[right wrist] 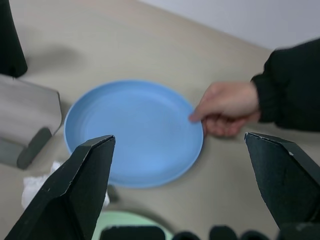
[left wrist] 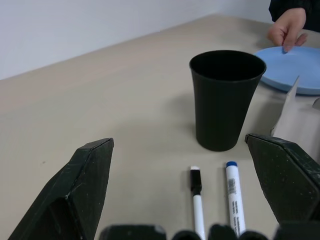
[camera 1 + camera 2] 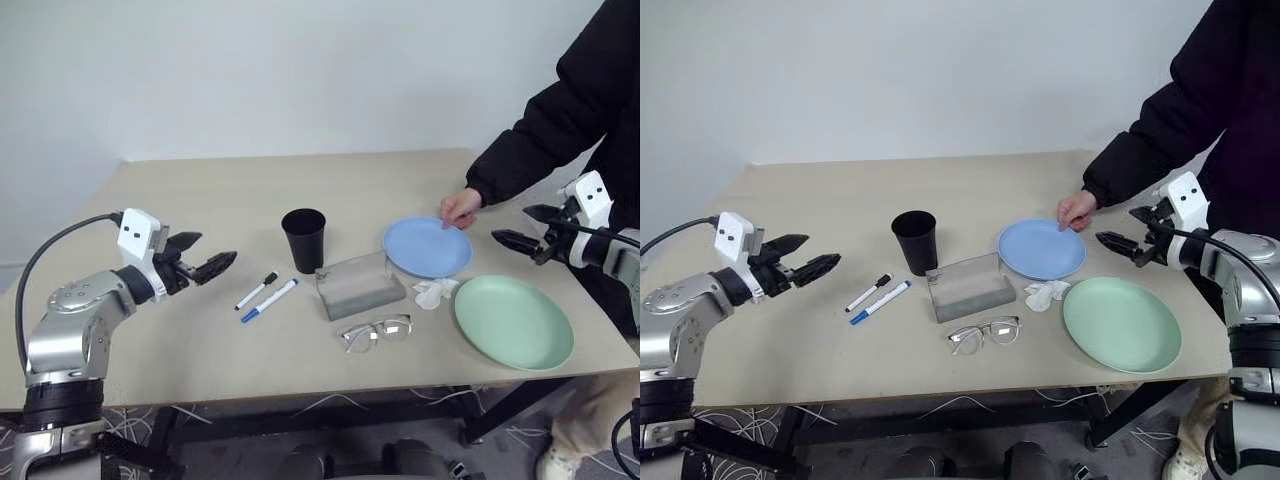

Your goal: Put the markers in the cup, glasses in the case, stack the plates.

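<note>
Your left claw point(image 3: 207, 256), fingers apart and empty, is nearer the 2 markers point(image 3: 264, 294); they lie just beside the cup point(image 3: 304, 239), the black one's cap twd it, the blue one's away, long axes pointing at the claw.

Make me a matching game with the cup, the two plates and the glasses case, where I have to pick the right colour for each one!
Things:
1. cup
2. plate the person's hand touches
3. plate nearest the table's front edge
4. case

Colours:
A. mint green
B. grey
C. black
D. light blue

Pairs: 1-C, 2-D, 3-A, 4-B
</note>
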Controlling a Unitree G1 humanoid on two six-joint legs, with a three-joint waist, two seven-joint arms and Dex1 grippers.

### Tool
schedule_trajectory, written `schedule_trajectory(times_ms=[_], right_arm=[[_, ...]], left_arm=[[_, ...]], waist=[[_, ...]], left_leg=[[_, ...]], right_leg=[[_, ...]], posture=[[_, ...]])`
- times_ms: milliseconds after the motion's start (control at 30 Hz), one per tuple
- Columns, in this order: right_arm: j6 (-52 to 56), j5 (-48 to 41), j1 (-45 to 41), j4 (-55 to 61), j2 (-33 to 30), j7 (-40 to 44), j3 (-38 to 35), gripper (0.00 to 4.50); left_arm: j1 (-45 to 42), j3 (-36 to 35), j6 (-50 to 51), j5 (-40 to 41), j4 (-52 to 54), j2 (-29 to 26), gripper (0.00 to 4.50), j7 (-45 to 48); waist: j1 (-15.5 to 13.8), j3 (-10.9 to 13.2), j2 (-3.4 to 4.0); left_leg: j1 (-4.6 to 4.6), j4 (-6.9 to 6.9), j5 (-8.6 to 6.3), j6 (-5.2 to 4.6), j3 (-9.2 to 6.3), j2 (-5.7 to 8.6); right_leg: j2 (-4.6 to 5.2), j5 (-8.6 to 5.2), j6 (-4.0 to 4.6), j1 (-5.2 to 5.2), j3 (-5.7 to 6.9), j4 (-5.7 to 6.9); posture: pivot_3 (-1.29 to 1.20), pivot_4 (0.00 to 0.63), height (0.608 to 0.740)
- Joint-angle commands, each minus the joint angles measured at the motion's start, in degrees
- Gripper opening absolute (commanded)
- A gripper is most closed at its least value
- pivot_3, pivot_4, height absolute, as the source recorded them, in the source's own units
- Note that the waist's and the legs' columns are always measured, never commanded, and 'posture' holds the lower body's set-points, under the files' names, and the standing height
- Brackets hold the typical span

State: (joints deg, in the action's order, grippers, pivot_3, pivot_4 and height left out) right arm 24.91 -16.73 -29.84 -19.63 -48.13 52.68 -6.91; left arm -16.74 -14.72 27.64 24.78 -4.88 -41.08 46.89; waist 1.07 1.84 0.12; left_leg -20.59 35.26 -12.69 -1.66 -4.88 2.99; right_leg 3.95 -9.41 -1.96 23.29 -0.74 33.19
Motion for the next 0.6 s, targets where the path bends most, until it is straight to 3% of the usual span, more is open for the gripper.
schedule_trajectory(times_ms=[33, 600], right_arm=[[-0.6, -0.2, 0.4, 1.7, -2.2, -0.2, -3.1, 4.50], [1.4, 0.3, 3.2, -2.0, -6.3, 0.1, -5.5, 4.50]], left_arm=[[-2.9, 0.8, -1.1, -0.2, -0.2, 0.4, 4.47, 0.2], [-1.5, 2.4, -1.4, -0.5, 2.2, 3.6, 4.47, -1.4]], waist=[[0.0, 0.0, 0.00], [0.0, 0.0, -0.01]], left_leg=[[0.00, 0.00, 0.00, -0.01, 0.03, 0.00], [-0.02, 0.01, 0.10, -0.21, 0.10, -0.04]], right_leg=[[0.01, 0.00, 0.00, 0.00, -0.01, 0.00], [0.01, 0.01, -0.01, -0.03, -0.02, -0.12]], posture=[[0.00, 0.000, 0.727], [0.00, 0.000, 0.727]])
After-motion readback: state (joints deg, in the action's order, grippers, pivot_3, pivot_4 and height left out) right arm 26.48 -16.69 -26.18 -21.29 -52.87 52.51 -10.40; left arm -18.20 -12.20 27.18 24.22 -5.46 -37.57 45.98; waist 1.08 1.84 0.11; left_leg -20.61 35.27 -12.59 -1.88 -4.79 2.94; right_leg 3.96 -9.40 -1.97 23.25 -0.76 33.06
